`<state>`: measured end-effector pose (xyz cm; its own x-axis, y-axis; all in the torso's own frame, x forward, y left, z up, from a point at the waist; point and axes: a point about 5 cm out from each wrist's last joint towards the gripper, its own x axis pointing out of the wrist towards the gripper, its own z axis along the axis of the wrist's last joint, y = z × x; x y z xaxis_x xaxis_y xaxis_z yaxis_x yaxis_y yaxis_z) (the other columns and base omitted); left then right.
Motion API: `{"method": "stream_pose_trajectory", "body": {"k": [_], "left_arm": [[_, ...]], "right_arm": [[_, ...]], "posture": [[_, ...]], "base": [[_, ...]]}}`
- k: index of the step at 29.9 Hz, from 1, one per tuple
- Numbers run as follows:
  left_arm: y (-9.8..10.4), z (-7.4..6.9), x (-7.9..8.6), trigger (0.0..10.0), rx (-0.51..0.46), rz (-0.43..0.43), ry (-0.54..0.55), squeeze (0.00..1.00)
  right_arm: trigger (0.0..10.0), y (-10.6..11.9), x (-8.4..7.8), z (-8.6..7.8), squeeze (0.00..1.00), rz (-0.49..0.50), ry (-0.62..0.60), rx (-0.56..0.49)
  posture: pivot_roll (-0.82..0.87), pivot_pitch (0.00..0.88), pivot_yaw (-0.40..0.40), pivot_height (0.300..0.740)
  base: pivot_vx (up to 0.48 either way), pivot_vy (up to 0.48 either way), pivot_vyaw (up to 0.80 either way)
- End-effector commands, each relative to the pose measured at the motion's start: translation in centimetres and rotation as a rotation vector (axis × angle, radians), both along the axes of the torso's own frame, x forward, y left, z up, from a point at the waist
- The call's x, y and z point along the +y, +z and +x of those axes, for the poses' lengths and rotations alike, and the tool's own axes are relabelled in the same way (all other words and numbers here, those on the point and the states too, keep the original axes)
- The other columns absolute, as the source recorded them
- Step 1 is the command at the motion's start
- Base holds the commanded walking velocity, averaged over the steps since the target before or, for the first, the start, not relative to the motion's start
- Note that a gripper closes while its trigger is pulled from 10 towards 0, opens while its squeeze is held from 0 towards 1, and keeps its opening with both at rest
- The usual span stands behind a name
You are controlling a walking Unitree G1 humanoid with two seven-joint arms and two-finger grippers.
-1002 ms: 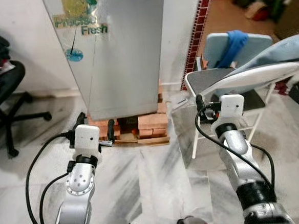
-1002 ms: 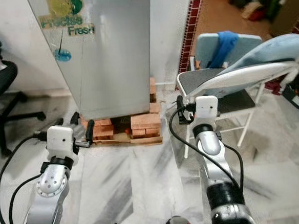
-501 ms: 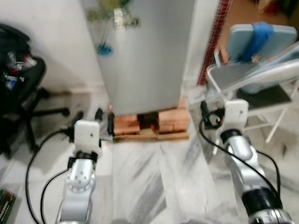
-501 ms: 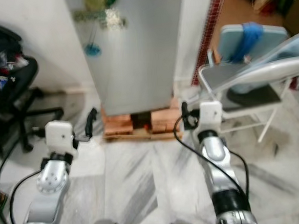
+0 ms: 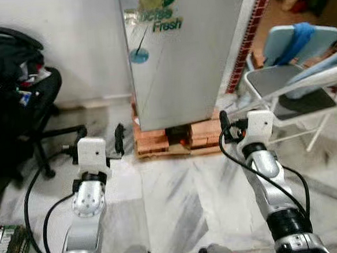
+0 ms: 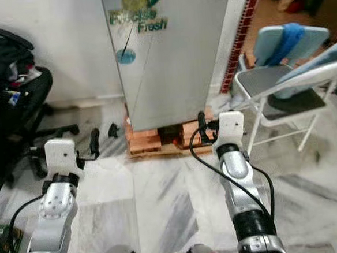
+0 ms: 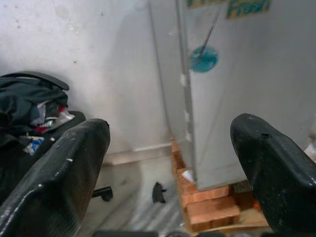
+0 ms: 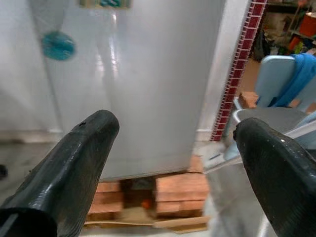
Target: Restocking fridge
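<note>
Tall silver fridge (image 5: 181, 56) shut, raised on red bricks (image 5: 158, 143) off the floor. Left hand (image 7: 173, 163) and right hand (image 8: 173, 163) both spread apart, empty, fronting the door for approach.

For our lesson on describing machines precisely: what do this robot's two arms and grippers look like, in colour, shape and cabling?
Each arm is a silver, rounded metal limb with a dark band lower down, ending in a white boxy wrist block. Black cables loop from each block down along the arm. The left gripper and the right gripper each have two long, thick, rounded black fingers.
</note>
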<state>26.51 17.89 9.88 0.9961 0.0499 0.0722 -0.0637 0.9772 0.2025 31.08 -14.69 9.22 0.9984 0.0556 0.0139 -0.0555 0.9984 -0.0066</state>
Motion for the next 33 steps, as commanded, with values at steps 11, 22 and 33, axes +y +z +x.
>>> {"method": "stream_pose_trajectory", "body": {"k": [11, 22, 33], "left_arm": [[-0.8, 0.3, -0.9, 10.0, 0.039, -0.008, -0.050, 0.00], [-0.4, 1.2, -1.2, 10.0, 0.051, -0.009, -0.074, 0.00], [0.0, 0.8, -2.0, 10.0, 0.016, 0.037, -0.128, 0.00]], "right_arm": [[10.0, -0.1, -1.3, 0.1, 0.00, -0.012, -0.053, -0.009], [10.0, -0.2, -1.3, -0.3, 0.00, -0.012, -0.086, -0.015], [10.0, 1.1, -0.3, 1.0, 0.00, -0.057, -0.029, -0.056]], "posture": [[0.12, 0.057, 0.035, 0.740], [0.11, 0.066, 0.061, 0.740], [0.13, 0.072, 0.030, 0.740]], "base": [[0.000, 0.454, -0.36], [0.022, 0.238, -0.32], [0.025, 0.469, -0.20]]}}
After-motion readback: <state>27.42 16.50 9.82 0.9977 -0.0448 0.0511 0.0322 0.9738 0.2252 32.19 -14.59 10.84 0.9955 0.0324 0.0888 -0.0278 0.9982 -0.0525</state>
